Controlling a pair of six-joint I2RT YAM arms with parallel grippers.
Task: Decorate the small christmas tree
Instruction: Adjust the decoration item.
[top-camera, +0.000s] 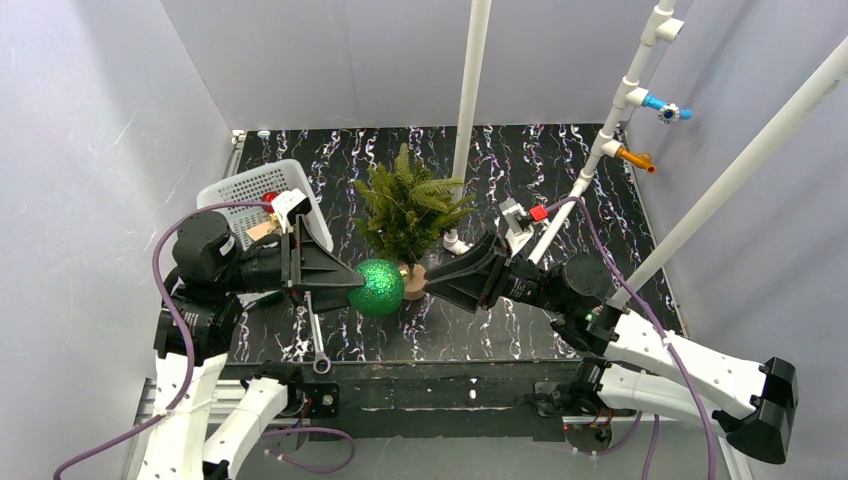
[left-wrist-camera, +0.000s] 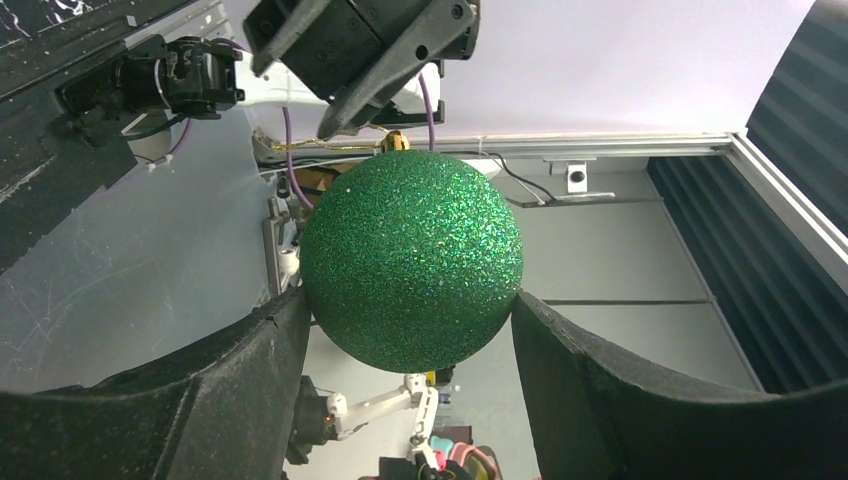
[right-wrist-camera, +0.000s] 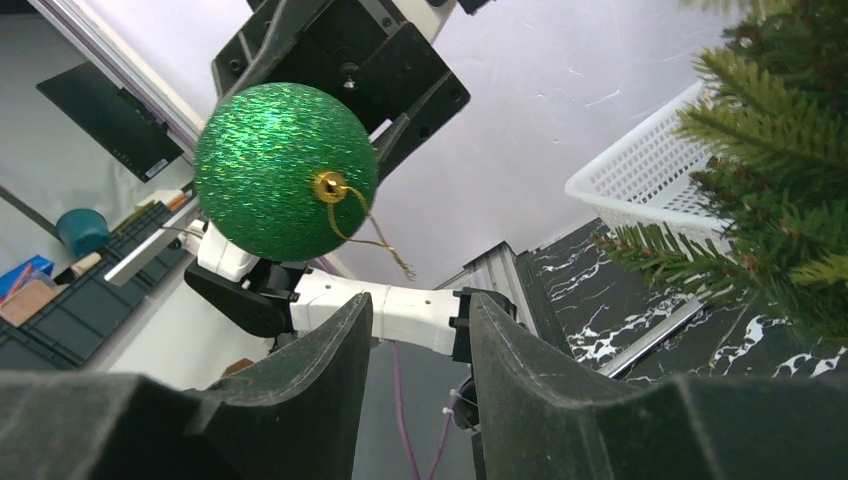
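Note:
The small christmas tree (top-camera: 410, 208) stands upright at the middle of the black marbled table, with its tan base (top-camera: 414, 277) just behind the arms. My left gripper (top-camera: 366, 285) is shut on a green glitter ball (top-camera: 382, 289), held in front of the tree's base. In the left wrist view the ball (left-wrist-camera: 412, 260) fills the gap between both fingers. My right gripper (top-camera: 430, 284) faces the ball from the right, open, with nothing between its fingers (right-wrist-camera: 330, 370). The ball's gold cap (right-wrist-camera: 328, 186) and thin gold loop (right-wrist-camera: 372, 232) hang free a little beyond its fingertips.
A white plastic basket (top-camera: 262, 185) with small items in it sits at the back left, behind my left arm. White pipes rise behind and right of the tree (top-camera: 470, 90), one carrying blue (top-camera: 665, 108) and orange (top-camera: 636, 156) taps. A grey tool (top-camera: 316, 340) lies near the front edge.

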